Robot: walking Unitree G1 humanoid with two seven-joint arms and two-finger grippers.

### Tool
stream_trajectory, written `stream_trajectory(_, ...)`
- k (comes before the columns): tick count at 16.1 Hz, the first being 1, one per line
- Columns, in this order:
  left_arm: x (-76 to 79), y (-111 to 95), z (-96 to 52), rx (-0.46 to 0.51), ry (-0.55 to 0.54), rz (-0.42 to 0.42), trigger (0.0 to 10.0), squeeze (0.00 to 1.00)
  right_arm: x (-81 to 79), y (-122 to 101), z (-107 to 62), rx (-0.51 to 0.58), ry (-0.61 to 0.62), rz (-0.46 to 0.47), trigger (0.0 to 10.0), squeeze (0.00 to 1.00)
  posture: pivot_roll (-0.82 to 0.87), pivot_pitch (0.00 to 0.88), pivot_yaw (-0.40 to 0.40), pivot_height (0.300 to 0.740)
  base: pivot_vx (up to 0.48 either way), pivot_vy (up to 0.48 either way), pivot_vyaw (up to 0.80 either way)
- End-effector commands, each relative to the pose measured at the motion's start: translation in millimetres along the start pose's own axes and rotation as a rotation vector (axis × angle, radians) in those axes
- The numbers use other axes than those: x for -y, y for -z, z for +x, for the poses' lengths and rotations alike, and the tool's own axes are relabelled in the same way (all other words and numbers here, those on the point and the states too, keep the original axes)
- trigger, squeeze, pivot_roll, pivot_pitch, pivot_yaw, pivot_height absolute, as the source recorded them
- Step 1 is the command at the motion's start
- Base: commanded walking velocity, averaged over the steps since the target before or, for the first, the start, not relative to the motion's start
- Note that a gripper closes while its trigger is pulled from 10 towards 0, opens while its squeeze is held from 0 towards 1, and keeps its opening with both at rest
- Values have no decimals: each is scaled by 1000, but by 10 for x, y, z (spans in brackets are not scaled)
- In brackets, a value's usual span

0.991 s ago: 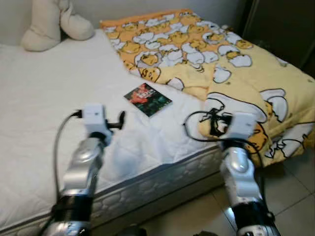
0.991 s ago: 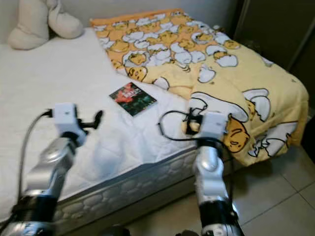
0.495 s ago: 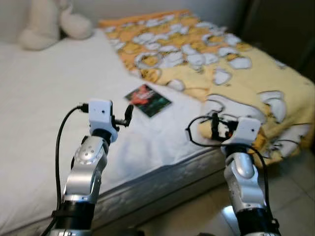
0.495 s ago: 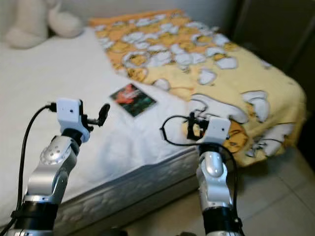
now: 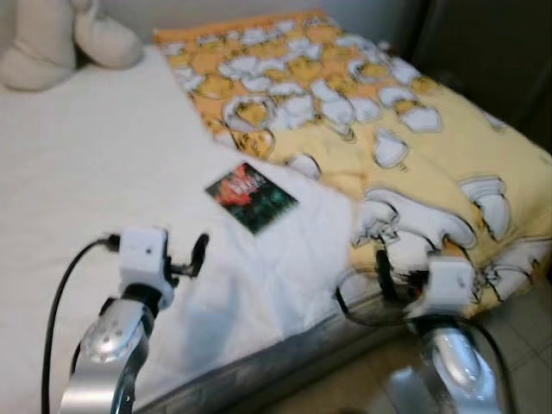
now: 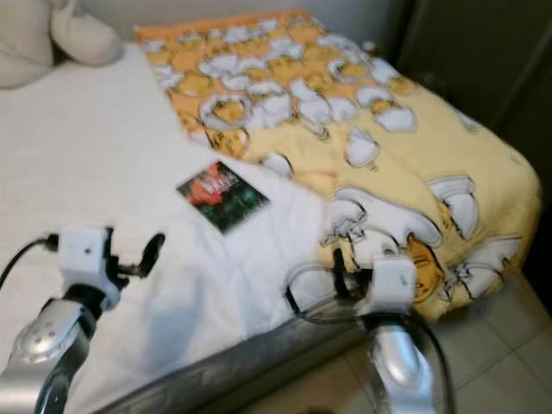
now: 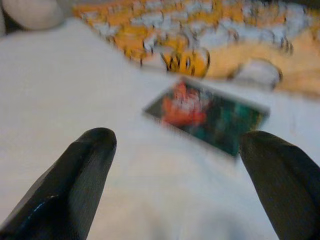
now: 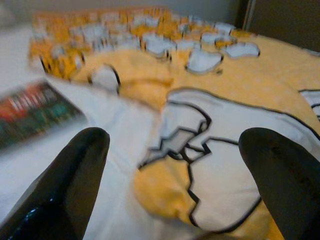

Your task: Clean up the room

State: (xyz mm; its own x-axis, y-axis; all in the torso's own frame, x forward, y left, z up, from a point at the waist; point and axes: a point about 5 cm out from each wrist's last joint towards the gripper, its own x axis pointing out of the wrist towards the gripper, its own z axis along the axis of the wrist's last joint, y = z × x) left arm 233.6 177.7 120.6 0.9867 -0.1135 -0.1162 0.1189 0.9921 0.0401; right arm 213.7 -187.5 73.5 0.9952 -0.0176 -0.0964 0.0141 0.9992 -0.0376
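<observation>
White quilted sheet covers the bed (image 5: 78, 155), and a dark book (image 5: 251, 197) with red and green cover art lies flat on it near the middle, its near corner toward the mattress edge. Yellow blanket (image 5: 405, 112) printed with white and orange cartoon figures is spread over the robot's right half of the bed, its folded edge just beside the far side of the book and its lower part draped over the mattress edge toward the tiled floor (image 6: 483, 362). Cream stuffed toy (image 5: 52, 39) sits at the head of the bed on the left, well apart from the book. Left claw (image 5: 197, 255) is held above the bare sheet, nearer the robot than the book and apart from it; in the left wrist view its two black fingers (image 7: 80, 185) stand wide apart with nothing between them, and the book appears blurred beyond them. Right claw (image 6: 341, 263) is at the mattress edge, close to the hanging fold of the blanket; the right wrist view shows its fingers (image 8: 70, 175) spread wide and empty, with the blanket ahead and the book off to one side. Black cables loop beside each wrist camera housing. Dark wardrobe (image 6: 483, 52) stands beyond the bed on the right. Both head views are slightly blurred.
</observation>
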Motion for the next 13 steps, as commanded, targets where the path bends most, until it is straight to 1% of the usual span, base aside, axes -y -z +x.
stream_trajectory(1,100,-169,58,69,24,-17,10000,0,85,-127,24,44,24,-23,10000,0,-14,0,24,711,480,0,0)
stream_trajectory(2,198,-191,148,84,25,-29,10000,0,55,-150,79,56,23,-18,10000,0,-13,0,23,711,480,0,0)
stream_trajectory(3,248,-210,170,92,36,-34,10000,0,13,-169,105,66,13,-12,10000,0,-14,0,21,711,480,0,0)
stream_trajectory(4,328,-273,187,111,71,-12,10000,0,-82,-232,138,85,-11,-6,10000,0,-10,0,19,711,480,0,0)
stream_trajectory(5,359,-302,205,106,105,7,10000,0,-141,-269,149,91,-27,-3,10000,0,-11,0,20,711,469,0,0)
stream_trajectory(6,374,-296,245,86,127,41,10000,0,-169,-273,172,84,-30,2,10000,0,-11,0,24,711,458,0,0)
stream_trajectory(7,371,-276,281,68,124,53,10000,0,-168,-269,189,82,-24,8,10000,0,-13,0,26,711,0,0,0)
stream_trajectory(9,346,-234,372,21,120,34,10000,0,-173,-261,218,79,-15,17,10000,0,-27,0,40,711,0,0,0)
stream_trajectory(10,293,-203,422,-10,90,-3,10000,0,-168,-232,208,72,-8,14,10000,0,-37,0,51,711,0,0,0)
stream_trajectory(11,283,-204,429,-11,88,-9,10000,0,-168,-223,198,68,-5,15,10000,0,-40,0,54,711,0,0,0)
stream_trajectory(13,292,-207,460,-13,98,5,10000,0,-165,-217,182,68,7,18,10000,0,-53,0,65,711,0,0,0)
